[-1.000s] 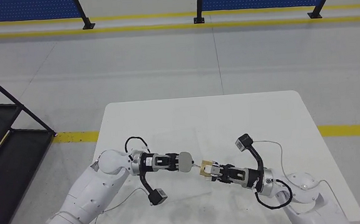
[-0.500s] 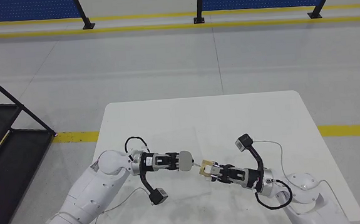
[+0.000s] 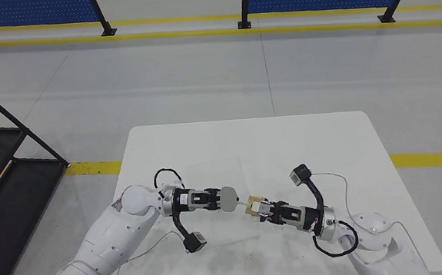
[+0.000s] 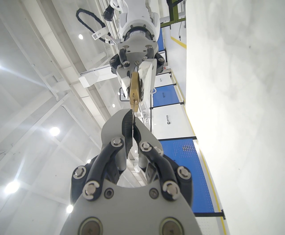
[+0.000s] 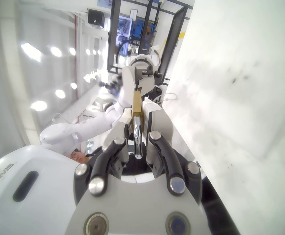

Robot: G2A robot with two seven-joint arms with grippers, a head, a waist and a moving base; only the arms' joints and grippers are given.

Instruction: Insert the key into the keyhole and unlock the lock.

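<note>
Lock point(image 3: 250, 206) in R gripper point(image 3: 257, 208), above table point(image 3: 306, 139) front-mid; key point(image 4: 133, 114) in L gripper point(image 3: 235, 201) just left, tip at lock.

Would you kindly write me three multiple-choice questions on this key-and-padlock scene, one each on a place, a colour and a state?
1. Where is the padlock? A) in the left gripper B) in the right gripper C) in neither gripper
2. What colour is the padlock's body? A) brass B) red C) black
3. What state is the left gripper in? A) wide open B) shut on the key C) shut on the padlock
Answers: 1 B, its pads clamp the body on both sides; 2 A, it shows yellow-gold in both wrist views; 3 B, its pads pinch the thin key.
</note>
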